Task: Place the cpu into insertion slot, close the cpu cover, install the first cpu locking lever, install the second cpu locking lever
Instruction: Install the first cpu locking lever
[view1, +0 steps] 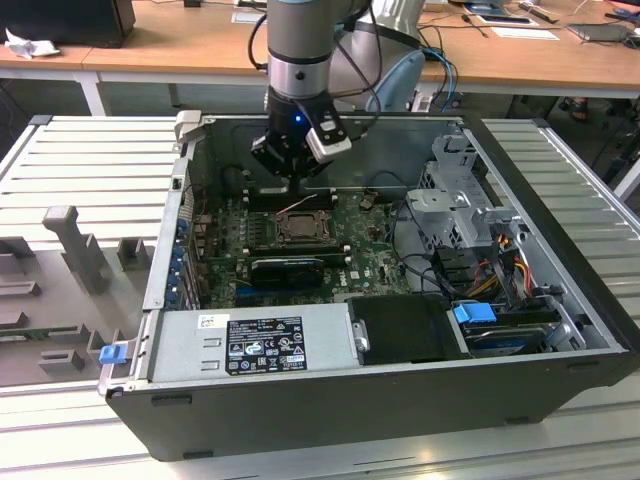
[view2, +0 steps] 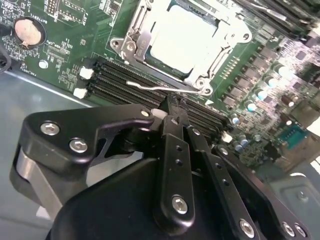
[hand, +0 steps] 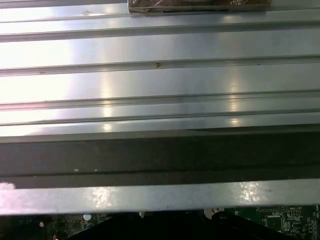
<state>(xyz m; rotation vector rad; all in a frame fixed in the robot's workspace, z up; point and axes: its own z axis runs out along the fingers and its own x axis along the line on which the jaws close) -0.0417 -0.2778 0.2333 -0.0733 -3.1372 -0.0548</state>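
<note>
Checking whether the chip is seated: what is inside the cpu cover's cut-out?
Through the cpu cover a pale silvery cpu shows, lying flat. The insertion slot's contacts beneath it are covered. The shut gripper hangs beside a thin lever.

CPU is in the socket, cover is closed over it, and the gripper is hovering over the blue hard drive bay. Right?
Not the last part. In the exterior view the gripper hangs at the far side of the case by the socket, not over the drive bay. The second wrist view shows the CPU seated with the cover closed over it.
</note>
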